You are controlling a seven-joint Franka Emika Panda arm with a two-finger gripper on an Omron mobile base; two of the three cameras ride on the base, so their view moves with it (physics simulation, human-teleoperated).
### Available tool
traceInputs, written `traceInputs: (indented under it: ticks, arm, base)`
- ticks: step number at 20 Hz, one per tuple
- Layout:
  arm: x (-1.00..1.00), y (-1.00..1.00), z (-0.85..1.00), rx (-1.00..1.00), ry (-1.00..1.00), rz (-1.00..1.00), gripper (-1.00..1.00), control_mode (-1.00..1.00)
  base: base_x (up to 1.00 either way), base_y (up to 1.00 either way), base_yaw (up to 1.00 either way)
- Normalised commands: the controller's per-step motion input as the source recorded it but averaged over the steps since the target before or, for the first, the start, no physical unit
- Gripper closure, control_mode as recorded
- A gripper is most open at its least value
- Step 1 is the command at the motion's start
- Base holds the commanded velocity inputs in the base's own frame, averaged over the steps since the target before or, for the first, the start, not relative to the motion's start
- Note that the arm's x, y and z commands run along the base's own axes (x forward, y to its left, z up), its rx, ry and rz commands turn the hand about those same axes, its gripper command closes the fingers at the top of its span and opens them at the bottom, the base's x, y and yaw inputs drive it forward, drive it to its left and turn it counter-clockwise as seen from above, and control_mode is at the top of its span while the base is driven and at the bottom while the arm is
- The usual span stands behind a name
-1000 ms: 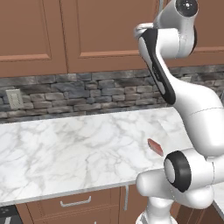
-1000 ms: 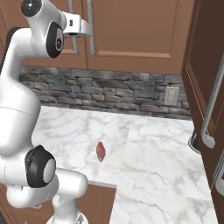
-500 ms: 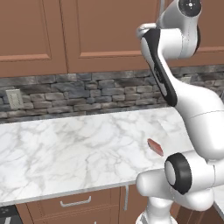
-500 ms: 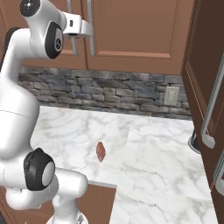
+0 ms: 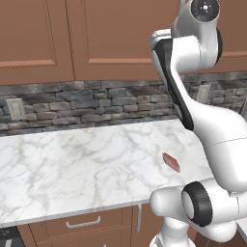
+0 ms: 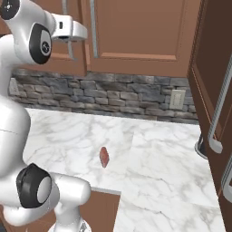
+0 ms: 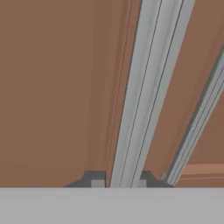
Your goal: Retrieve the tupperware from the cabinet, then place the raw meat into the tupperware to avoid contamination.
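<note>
The cabinet (image 6: pixel 136 27) of reddish-brown wood hangs above the counter with its left door slightly open. My gripper (image 6: pixel 69 40) is raised to the left door, and in the hand view the gripper (image 7: pixel 118 183) is shut on that door's long silver handle (image 7: pixel 144 87), with a dark fingertip (image 7: pixel 94 179) on either side of the bar. A second handle (image 7: pixel 197 118) runs beside it. The raw meat (image 5: pixel 171 162) lies on the marble counter near its front edge, a small red slab (image 6: pixel 104 157). The tupperware is out of view.
A stone backsplash (image 5: pixel 87 103) with wall outlets (image 6: pixel 177 99) runs behind the marble counter (image 5: pixel 72 164). A tall brown door with silver handles (image 6: pixel 218 113) stands close on the right. Drawers (image 5: pixel 83 223) sit below the counter.
The fingers have closed onto the cabinet door's handle. The arm has drawn back, pulling the door slightly open, and the meat lies where it was.
</note>
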Motion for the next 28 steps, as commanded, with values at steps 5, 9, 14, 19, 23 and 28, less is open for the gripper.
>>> traceInputs:
  ticks: [5,9,14,19,23,28]
  arm:
    - [-0.79,0.24,0.17,-0.06,0.0,0.0,1.0,-1.0]
    - [-0.89,0.24,0.16,0.0,-0.01,-0.04,1.0,-1.0]
    - [-0.82,0.3,0.17,-0.01,0.0,-0.04,1.0,-1.0]
    - [-0.56,0.41,0.04,-0.07,-0.03,-0.09,1.0,-1.0]
    - [-0.61,0.47,0.17,-0.09,-0.01,-0.12,1.0,-1.0]
    - [-0.55,0.42,0.13,-0.07,0.01,-0.13,1.0,-1.0]
  base:
    - [0.0,0.0,0.0]
    - [0.0,0.0,0.0]
    - [0.0,0.0,0.0]
    - [0.0,0.0,0.0]
    - [0.0,0.0,0.0]
    - [0.0,0.0,0.0]
